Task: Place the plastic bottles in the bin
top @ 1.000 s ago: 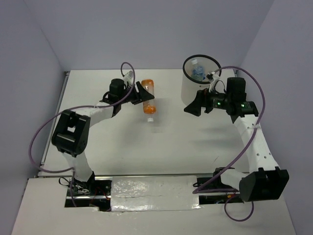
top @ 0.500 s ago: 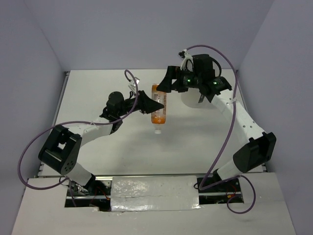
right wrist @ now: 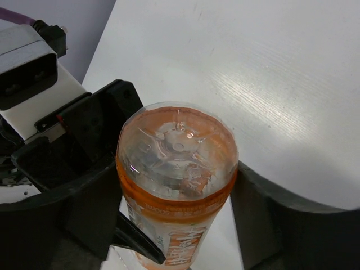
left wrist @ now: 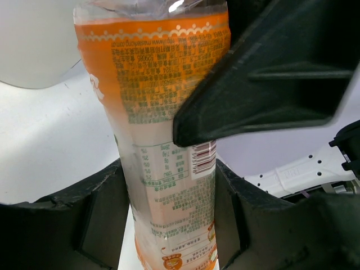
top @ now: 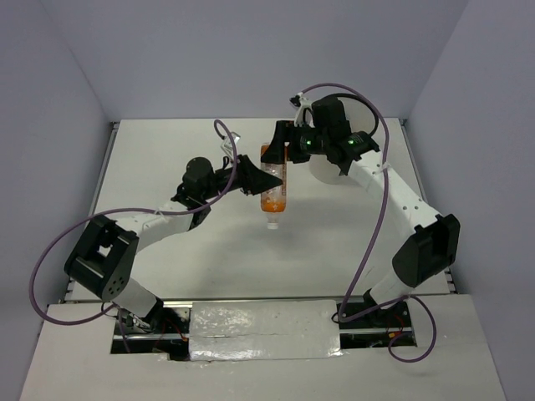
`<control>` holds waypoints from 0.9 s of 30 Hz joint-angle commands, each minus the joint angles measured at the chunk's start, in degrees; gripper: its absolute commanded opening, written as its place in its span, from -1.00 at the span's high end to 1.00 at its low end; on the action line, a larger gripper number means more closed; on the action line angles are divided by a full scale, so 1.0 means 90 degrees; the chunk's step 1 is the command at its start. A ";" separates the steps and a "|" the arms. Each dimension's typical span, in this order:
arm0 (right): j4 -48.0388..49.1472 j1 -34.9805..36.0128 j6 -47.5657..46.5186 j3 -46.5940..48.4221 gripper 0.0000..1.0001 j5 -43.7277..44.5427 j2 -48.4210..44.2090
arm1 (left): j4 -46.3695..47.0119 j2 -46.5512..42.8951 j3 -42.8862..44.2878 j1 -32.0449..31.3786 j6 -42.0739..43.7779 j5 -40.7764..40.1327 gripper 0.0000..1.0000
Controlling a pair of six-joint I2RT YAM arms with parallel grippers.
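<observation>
An orange plastic bottle [top: 275, 182] hangs above the middle of the table, white cap [top: 272, 223] toward the near side. My left gripper [top: 256, 177] is shut on its labelled middle [left wrist: 163, 112], a finger pressed against each side. My right gripper [top: 281, 147] has come from the bin side and its fingers are closing on both sides of the bottle's clear bottom end [right wrist: 177, 140]. The white bin [top: 321, 170] stands behind the right arm, which hides most of it. Whatever lies inside the bin is hidden, and no other bottle shows.
Purple cables loop above both arms. The table's left edge [top: 107, 167] and the grey walls bound the space. The arm bases and a foil strip [top: 263, 330] sit at the near edge.
The left gripper carried the orange bottle right, toward the centre. The right arm swung left from the bin, and its jaws are closing onto the bottle's bottom end.
</observation>
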 commanded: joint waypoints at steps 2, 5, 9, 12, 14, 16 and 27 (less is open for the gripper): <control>0.0297 0.0068 -0.0159 -0.0070 -0.23 -0.0545 -0.0175 | 0.0384 -0.0289 0.0171 -0.0045 0.0037 -0.0073 0.06; 0.0288 0.0068 -0.0442 -0.0061 0.22 -0.0703 -0.0204 | 0.0267 -0.0357 0.0230 -0.0045 0.0095 -0.0073 -0.18; 0.0084 0.0039 -0.0960 0.0309 0.49 -0.0713 -0.0175 | -0.0113 -0.0523 0.0318 -0.0045 0.0300 -0.0083 -0.99; -0.0121 -0.0087 -0.1526 0.0710 0.56 -0.0858 -0.0156 | -0.0503 -0.0669 0.0435 -0.0036 0.0544 -0.0083 -0.99; -0.0306 -0.0234 -0.2138 0.1080 0.66 -0.1044 -0.0136 | -0.0709 -0.0777 0.0561 -0.0007 0.0777 -0.0044 -0.99; -0.0434 -0.0643 -0.2521 0.1576 0.78 -0.1424 -0.0068 | -0.0982 -0.0981 0.0640 0.0052 0.0963 -0.0005 -0.99; 0.0228 -0.2627 -0.2973 0.2939 0.80 -0.1195 -0.0310 | -0.3150 -0.1870 0.0319 0.1399 0.1423 -0.0610 -0.99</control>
